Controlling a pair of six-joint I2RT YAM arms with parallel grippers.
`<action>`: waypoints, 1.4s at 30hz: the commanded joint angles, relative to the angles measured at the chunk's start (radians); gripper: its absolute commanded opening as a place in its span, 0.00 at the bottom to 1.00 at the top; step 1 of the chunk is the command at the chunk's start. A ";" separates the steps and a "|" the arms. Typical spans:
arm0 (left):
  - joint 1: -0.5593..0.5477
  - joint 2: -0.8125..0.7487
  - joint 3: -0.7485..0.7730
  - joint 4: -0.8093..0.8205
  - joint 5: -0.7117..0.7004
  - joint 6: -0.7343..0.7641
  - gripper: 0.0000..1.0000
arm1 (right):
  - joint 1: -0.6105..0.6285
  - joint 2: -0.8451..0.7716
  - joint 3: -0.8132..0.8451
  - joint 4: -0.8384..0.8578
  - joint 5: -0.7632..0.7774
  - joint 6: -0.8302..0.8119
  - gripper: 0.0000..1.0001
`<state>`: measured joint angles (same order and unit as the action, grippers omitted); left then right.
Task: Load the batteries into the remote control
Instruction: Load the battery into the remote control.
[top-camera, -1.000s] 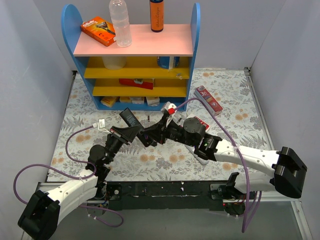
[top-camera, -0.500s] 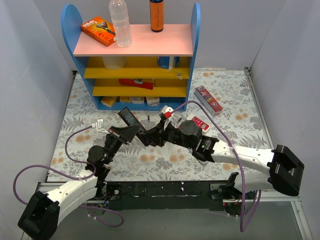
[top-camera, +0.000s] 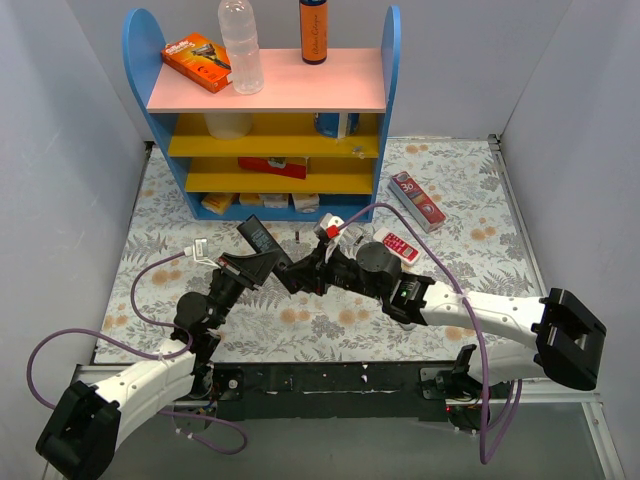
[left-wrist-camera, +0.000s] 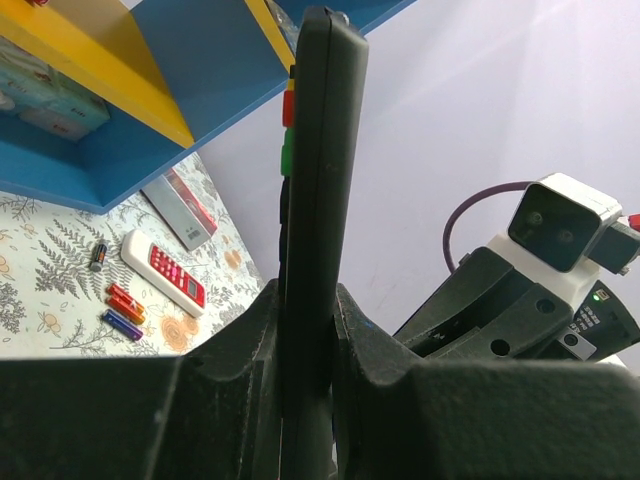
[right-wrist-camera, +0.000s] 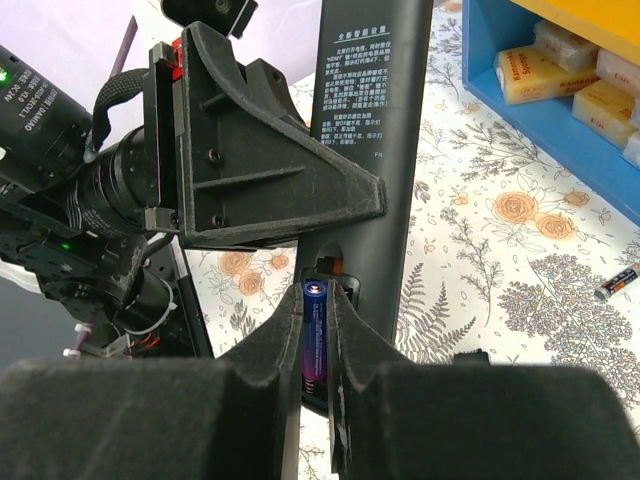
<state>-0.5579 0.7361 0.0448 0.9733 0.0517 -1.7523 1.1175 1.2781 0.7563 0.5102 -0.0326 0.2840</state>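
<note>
Closest in, the right gripper is pinched tight on a dark blue battery, holding it end-up at the mouth of the open battery bay in the back of the black remote. The left gripper is clamped around that remote's middle and keeps it upright.

Over the last second the right arm has dipped slightly while its fingertips stayed at the bay. This looks like fine alignment, with the cell apparently entering the slot but not seated yet.

The small move has uncovered a white remote on the floral table. The spare batteries lie beside it, untouched, so more loading remains. Beyond sit a red-and-white box and the blue shelf unit.
</note>
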 joint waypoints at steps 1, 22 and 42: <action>0.006 -0.009 -0.029 0.074 0.010 -0.003 0.00 | 0.010 0.010 0.029 -0.018 0.028 -0.022 0.11; 0.006 0.008 -0.029 0.119 0.039 -0.010 0.00 | 0.010 -0.002 0.034 -0.019 0.057 -0.031 0.27; 0.007 0.020 -0.031 0.140 0.074 -0.021 0.00 | 0.010 -0.059 0.055 -0.070 0.105 -0.109 0.48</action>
<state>-0.5514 0.7654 0.0414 1.0248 0.0772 -1.7512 1.1412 1.2556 0.7647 0.4709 -0.0048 0.2485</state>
